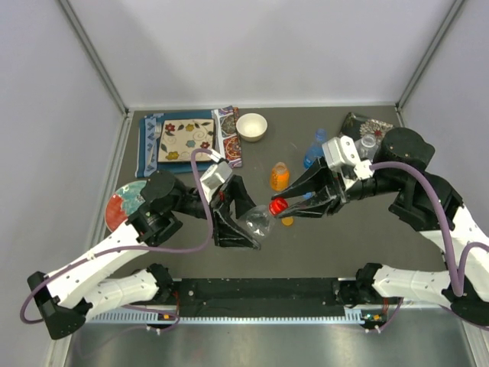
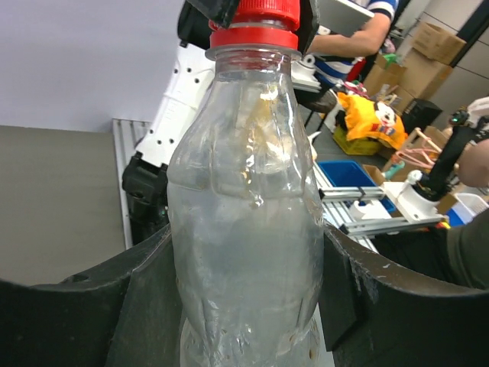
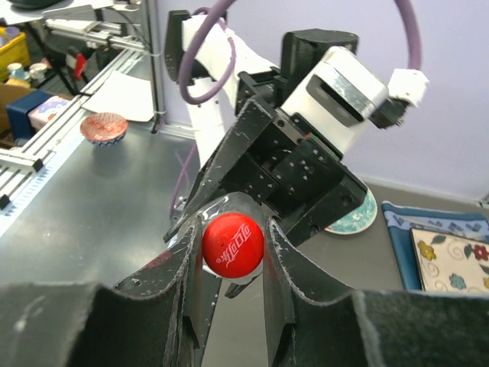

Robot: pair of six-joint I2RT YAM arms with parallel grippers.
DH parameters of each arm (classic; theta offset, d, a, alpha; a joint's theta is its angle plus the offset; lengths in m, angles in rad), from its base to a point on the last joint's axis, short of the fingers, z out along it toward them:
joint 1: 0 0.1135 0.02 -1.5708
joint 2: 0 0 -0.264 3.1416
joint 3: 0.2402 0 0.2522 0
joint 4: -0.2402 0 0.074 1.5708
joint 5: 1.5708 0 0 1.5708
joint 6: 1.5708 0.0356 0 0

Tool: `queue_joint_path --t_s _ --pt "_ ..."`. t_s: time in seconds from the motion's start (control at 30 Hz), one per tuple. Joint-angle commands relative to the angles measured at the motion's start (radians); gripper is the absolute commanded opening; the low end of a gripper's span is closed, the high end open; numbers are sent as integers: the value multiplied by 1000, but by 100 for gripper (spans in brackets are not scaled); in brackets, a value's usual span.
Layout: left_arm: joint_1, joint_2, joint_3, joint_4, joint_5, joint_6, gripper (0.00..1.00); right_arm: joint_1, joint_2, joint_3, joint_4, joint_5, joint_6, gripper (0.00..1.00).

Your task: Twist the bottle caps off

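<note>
Left gripper (image 1: 243, 222) clamped on wide clear bottle (image 2: 244, 229); right gripper (image 1: 293, 203) pinched shut on red cap (image 3: 232, 244). Step: unscrewing. Next needs right wrist twist, bottle steady.

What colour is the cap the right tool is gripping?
Red cap, white lettering on top; best in right wrist view.
</note>
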Motion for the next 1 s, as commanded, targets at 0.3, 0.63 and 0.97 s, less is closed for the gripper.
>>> queue_joint_path --t_s 0.3,0.63,0.97 --pt "31 20 2 229 129 -96 36 -42 -37 -28 -137 -425 -77 0" --pt "49 31 25 122 117 -16 36 -57 -53 -37 -166 -188 -39 25" --pt "49 34 78 -96 -12 170 35 -55 -37 -2 -154 65 12 39"
